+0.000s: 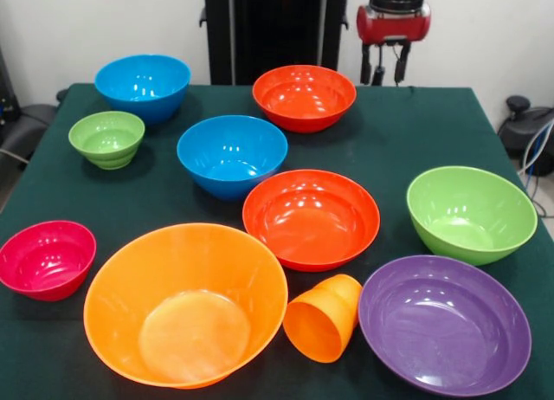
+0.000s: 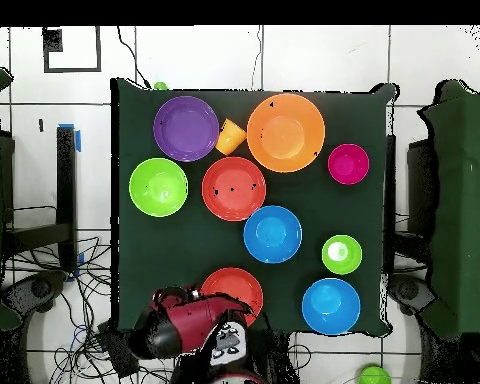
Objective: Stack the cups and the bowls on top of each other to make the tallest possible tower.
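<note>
Gripper (image 1: 388,73) up at far table edge, two dark fingers hanging apart, nothing between them; arm above cut off by frame top. Overhead: gripper (image 2: 224,345) mostly buried under red arm housing, fingers hard to make out there.

Nearest: red-orange bowl (image 1: 304,97) (image 2: 231,291), just beside gripper, partly covered by arm in overhead. Blue bowl (image 1: 143,87) (image 2: 331,305) at far corner. Small green bowl (image 1: 107,138) (image 2: 341,254) near side edge. Second blue bowl (image 1: 232,154) (image 2: 272,233) mid-table, rim close to second red-orange bowl (image 1: 311,218) (image 2: 233,188). Big green bowl (image 1: 471,213) (image 2: 158,187) near opposite side edge. Magenta bowl (image 1: 47,259) (image 2: 348,163) at side edge. Large orange bowl (image 1: 185,303) (image 2: 285,132) and purple bowl (image 1: 444,323) (image 2: 186,128) at near edge, both whole in front view. Orange cup (image 1: 324,317) (image 2: 230,137) lying on its side between those two, touching orange bowl.

No tower: every bowl separate, upright, none nested.

Open green cloth (image 1: 407,140) between gripper and big green bowl.

Overhead only: green round thing (image 2: 373,376) on floor, another peeking past table edge (image 2: 161,86), cables.
</note>
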